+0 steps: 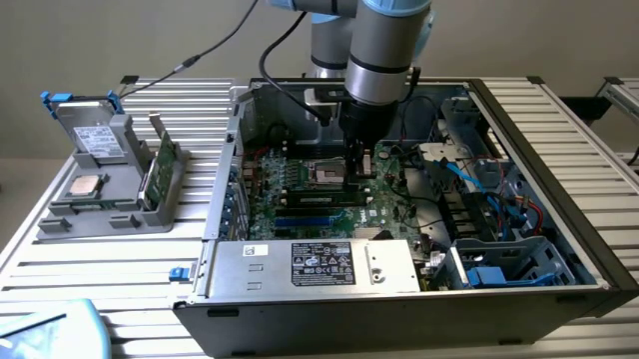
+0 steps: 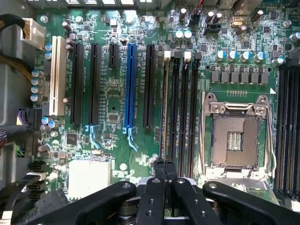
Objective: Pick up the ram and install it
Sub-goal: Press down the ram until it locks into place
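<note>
A: How is the hand (image 1: pixel 361 173) (image 2: pixel 164 165) held?

B: The fingers (image 2: pixel 159 171) are seen pressed together, with nothing clamped between them. The hand is pointed straight down into the open computer case (image 1: pixel 399 321), low over the motherboard (image 2: pixel 112 98).

A: Where is the ram (image 1: pixel 322 200) (image 2: pixel 164 108) found?

B: It is seen standing on edge in a memory slot, just beside the processor socket (image 1: pixel 330 173) (image 2: pixel 234 136). In the exterior view its long axis runs from that view's left to its right, with its dark chip face turned toward the near side. In the wrist view it is seen edge-on as a thin line. The joined fingertips are placed over the end at the exterior view's right; whether contact is made cannot be told.

A: What lies further out?

B: A blue expansion slot (image 2: pixel 130 84) is seen among black ones, parallel to the ram. Nearer the camera, the power supply (image 1: pixel 310 265) is mounted along the near wall of the case.

A: Can any writing be read?

B: A black-and-white label is carried on the power supply, but its text cannot be made out. The same is true of the label on the hard drive (image 1: pixel 92 138).

A: And outside the case?

B: On the surface (image 1: pixel 100 277), at the exterior view's left, a grey holder (image 1: pixel 60 221) is placed. The hard drive, a square silver processor (image 1: pixel 85 185) and an upright green card (image 1: pixel 161 168) are kept in it.
</note>
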Motion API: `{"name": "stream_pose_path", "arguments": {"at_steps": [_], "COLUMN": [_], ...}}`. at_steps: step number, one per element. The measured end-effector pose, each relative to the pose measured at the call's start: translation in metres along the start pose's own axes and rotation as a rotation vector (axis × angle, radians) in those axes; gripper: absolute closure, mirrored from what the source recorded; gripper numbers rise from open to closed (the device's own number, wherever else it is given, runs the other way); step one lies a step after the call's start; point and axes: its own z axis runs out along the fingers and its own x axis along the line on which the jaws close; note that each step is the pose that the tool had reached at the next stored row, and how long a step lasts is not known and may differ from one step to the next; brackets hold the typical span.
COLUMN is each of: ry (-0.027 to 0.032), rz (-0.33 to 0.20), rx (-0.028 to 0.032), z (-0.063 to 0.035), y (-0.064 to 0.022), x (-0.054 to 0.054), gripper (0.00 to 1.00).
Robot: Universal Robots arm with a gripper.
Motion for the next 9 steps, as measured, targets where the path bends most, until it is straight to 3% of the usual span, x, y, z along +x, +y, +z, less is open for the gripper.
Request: {"name": "stream_pose_path", "arguments": {"at_steps": [9], "ry": [0.0003], "rz": [0.000], "rx": [-0.0002], "z": [0.0110], "y": [-0.0011], "x": [-0.0008], "gripper": [0.89]}}
